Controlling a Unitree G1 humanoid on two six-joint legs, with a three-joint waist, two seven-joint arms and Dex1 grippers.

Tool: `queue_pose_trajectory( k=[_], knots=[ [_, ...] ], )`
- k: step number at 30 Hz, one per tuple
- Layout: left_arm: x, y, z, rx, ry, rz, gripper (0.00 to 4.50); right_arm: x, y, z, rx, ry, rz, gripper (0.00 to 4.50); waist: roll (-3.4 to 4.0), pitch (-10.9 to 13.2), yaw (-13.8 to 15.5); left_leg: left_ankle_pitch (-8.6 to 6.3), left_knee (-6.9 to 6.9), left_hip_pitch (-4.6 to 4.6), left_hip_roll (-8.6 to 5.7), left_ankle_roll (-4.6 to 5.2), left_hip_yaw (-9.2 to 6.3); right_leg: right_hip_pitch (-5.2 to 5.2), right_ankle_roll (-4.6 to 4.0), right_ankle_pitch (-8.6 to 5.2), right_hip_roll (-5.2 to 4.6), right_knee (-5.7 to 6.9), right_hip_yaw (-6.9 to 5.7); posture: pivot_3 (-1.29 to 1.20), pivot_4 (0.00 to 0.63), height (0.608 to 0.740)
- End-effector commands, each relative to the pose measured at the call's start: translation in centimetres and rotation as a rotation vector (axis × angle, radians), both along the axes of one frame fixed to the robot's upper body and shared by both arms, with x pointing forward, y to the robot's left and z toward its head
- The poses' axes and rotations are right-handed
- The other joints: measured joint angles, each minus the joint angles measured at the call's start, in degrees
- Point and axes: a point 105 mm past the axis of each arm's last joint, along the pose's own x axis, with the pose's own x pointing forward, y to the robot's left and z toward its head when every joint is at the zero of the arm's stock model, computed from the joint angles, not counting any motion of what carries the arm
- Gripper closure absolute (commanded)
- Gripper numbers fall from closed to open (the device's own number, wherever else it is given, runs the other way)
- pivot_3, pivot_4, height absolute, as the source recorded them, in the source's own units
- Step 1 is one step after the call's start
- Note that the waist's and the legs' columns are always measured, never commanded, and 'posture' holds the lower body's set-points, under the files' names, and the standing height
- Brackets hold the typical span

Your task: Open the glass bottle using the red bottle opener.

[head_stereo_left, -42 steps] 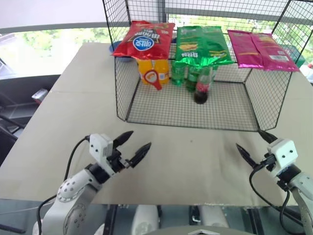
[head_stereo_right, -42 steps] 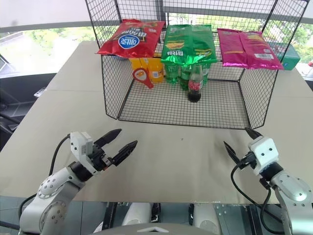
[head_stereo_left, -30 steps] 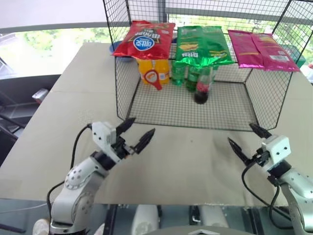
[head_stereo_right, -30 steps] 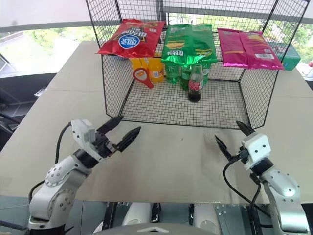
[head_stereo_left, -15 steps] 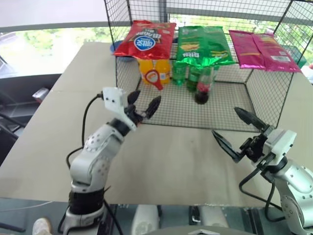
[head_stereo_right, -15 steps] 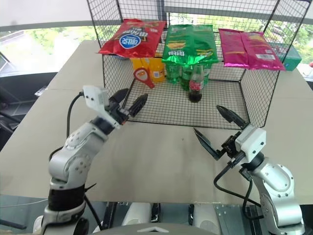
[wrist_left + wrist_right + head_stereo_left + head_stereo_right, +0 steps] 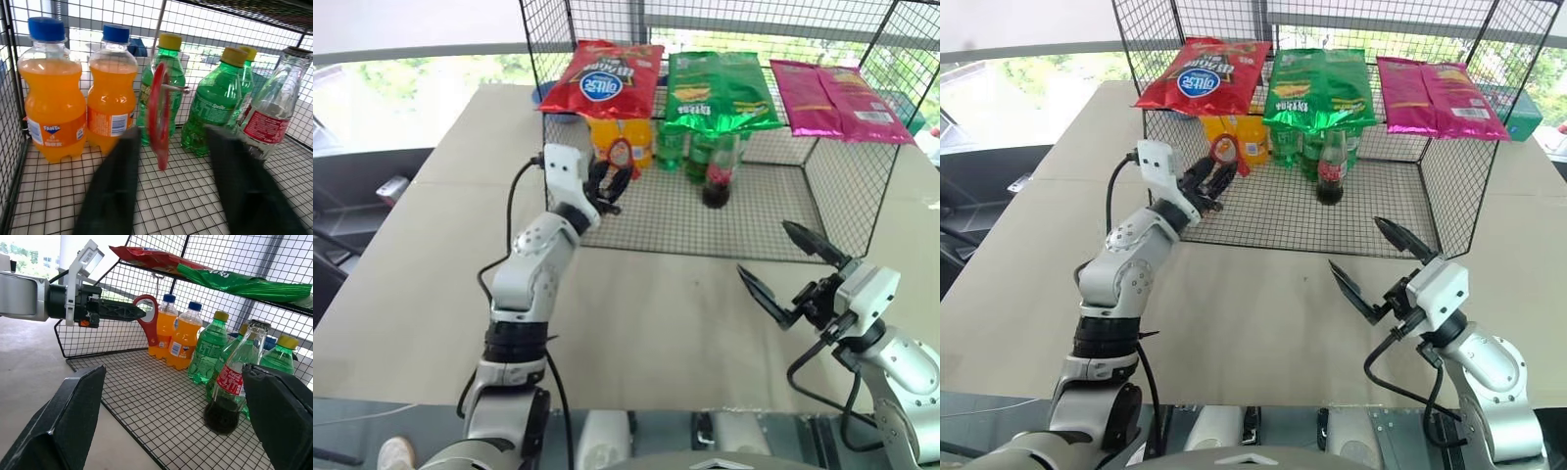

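Note:
The red bottle opener (image 7: pixel 159 122) hangs from a hook inside the wire cage (image 7: pixel 695 240), in front of the orange drink bottles. My left gripper (image 7: pixel 610 180) reaches in through the cage's open front. It is open, with one finger on each side of the opener and neither touching it. The glass bottle (image 7: pixel 717 176) stands upright on the cage floor to the right of the opener, with dark liquid low inside and a red label. My right gripper (image 7: pixel 764 250) hovers open over the table in front of the cage, pointing toward the bottle (image 7: pixel 234 382).
Two orange drink bottles (image 7: pixel 78 107) and several green plastic bottles (image 7: pixel 210 112) stand along the cage's back. Red (image 7: pixel 605 80), green (image 7: pixel 717 90) and pink (image 7: pixel 837 98) snack bags lie on the cage's top. The beige table (image 7: pixel 440 255) surrounds the cage.
My left arm has stretched forward from the table's near edge into the cage, up to the opener, and its fingers have drawn closer together. My right gripper has shifted slightly left and up.

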Motion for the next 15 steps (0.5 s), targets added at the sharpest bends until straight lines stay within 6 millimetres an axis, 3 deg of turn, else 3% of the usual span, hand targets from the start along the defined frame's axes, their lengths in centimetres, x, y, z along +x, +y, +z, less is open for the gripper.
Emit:
queue_pose_trajectory(
  k=[1, 15],
  knots=[
    [-0.2, 0.2, 1.8, 0.014, -0.089, -0.015, 4.48, -0.5, 0.2, 0.8, 0.008, -0.045, -0.002, 0.0, 0.0, 0.0, 0.0, -0.02, 0.0, 0.0, 0.0, 0.03, 0.0, 0.0, 0.0, 0.0, 0.0, 0.0, 0.0, 0.0, 0.15, 0.74],
    [-2.3, 0.3, 2.9, -0.012, -0.133, -0.216, 4.48, 1.3, 0.0, -0.3, -0.033, 0.043, -0.11, 0.0, 0.0, 0.0, -0.04, -0.01, 0.01, 0.0, 0.0, 0.02, -0.01, 0.0, 0.0, 0.0, 0.0, 0.01, 0.0, 0.0, 0.15, 0.74]
  ],
)
